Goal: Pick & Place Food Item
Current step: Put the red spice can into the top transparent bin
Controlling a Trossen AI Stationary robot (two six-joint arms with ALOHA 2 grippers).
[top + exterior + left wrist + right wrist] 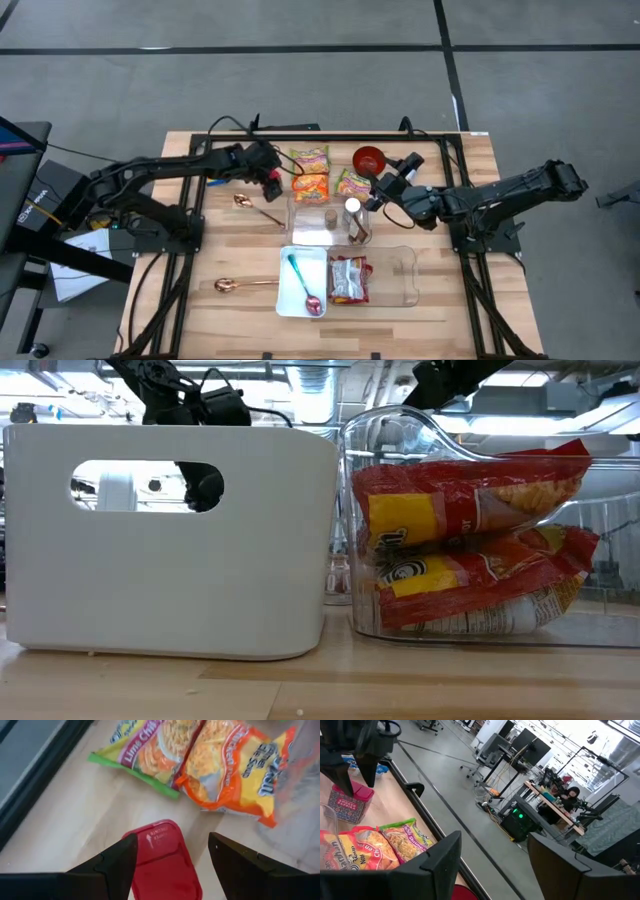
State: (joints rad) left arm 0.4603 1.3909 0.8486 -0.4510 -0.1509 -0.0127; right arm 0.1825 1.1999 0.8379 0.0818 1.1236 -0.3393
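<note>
Red snack bag (pixel 348 278) in clear bin (pixel 403 272); spoon (pixel 303 284) in white bin (pixel 287 262).

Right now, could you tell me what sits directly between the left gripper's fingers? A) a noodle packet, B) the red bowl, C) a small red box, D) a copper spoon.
C: in the left wrist view the open left gripper straddles the small red box on the table, with the noodle packets lying beyond it, apart from the fingers.
</note>
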